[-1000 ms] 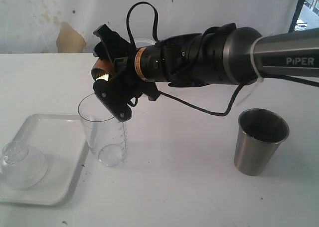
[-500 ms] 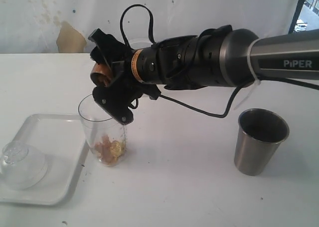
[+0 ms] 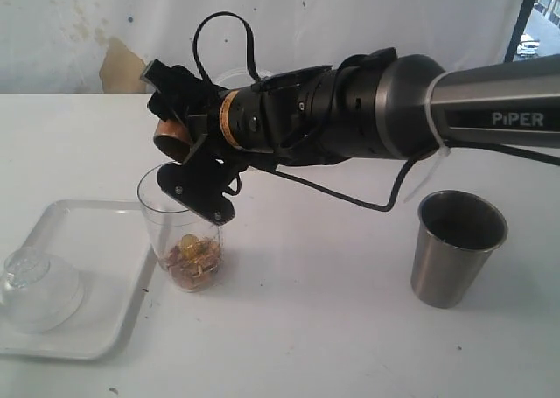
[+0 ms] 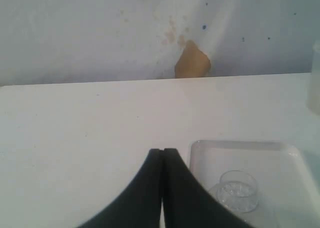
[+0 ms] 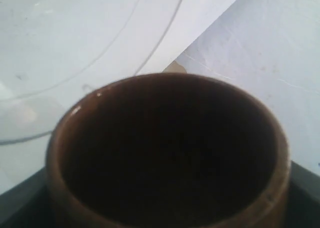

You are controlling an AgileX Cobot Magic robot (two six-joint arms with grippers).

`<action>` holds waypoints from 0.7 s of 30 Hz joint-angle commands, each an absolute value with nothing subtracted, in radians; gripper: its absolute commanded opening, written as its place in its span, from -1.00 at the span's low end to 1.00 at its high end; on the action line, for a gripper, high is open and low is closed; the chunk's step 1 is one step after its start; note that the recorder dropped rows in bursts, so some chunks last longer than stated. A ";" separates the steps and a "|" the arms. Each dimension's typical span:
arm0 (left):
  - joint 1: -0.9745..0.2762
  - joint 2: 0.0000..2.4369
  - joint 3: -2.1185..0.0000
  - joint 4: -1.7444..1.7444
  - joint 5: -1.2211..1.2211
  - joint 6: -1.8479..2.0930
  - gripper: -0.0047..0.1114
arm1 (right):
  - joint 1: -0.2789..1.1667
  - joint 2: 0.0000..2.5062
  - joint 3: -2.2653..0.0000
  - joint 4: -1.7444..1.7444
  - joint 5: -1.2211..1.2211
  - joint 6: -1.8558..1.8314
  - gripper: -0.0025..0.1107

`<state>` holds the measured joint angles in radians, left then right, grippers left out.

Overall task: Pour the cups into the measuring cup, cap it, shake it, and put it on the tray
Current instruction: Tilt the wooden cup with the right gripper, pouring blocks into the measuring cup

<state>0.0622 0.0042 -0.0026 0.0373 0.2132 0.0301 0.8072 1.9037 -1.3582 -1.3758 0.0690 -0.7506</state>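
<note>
1. The measuring cup [image 3: 179,232] stands upright on the desk [image 3: 324,328], directly below the right claw [image 3: 182,136], with brown and golden bits [image 3: 192,256] lying at its bottom
2. The right claw pinches the wooden cup [image 3: 166,136] between its fingers, tipped on its side with its mouth over the measuring cup's rim
3. The tray [image 3: 87,240] lies near that claw, on the side away from its arm, and carries a clear domed lid [image 3: 35,289]
4. The steel cup [image 3: 455,254] stands upright, well apart from the claw, back under its arm
5. The left claw [image 4: 161,155] is pressed together, with the tray well away from its tips
</note>
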 commanded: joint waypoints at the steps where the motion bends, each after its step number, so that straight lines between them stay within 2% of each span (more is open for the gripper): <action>1: 0.058 0.000 0.000 0.031 0.208 0.030 -0.92 | 0.806 1.894 -1.364 -1.423 0.099 -0.757 -0.96; 21: 0.058 0.000 0.000 0.031 0.208 0.030 -0.92 | 0.819 1.894 -1.364 -1.459 0.107 -0.757 -0.96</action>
<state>0.0622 0.0042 -0.0026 0.0373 0.2132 0.0301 0.8169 1.9037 -1.3617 -1.4512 0.0951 -0.7506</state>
